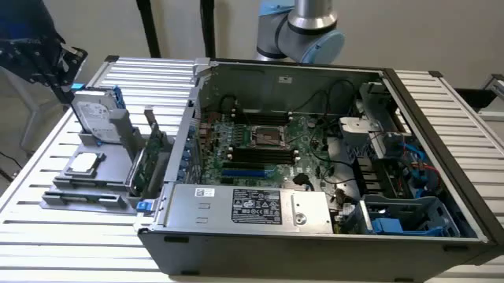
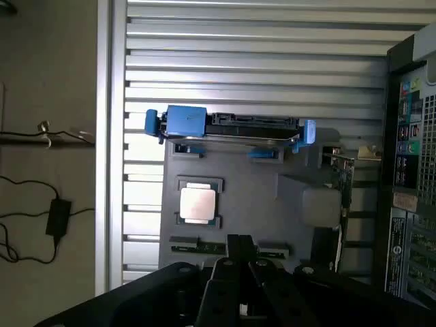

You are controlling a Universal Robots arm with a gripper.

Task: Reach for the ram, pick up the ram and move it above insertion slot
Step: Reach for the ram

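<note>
Reach step in hand, I judge. My claw hangs over gray tray, pinched shut, holding nothing. Ram lies along tray edge right by claw, untouched. Next move likely needs jaws opened and squared astride stick.

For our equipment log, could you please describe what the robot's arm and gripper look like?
The arm has a silver-grey cylindrical segment and rounded grey joint housings with light blue caps. The gripper is black throughout, a broad angular body narrowing towards its tip, with no markings I can read.
</note>
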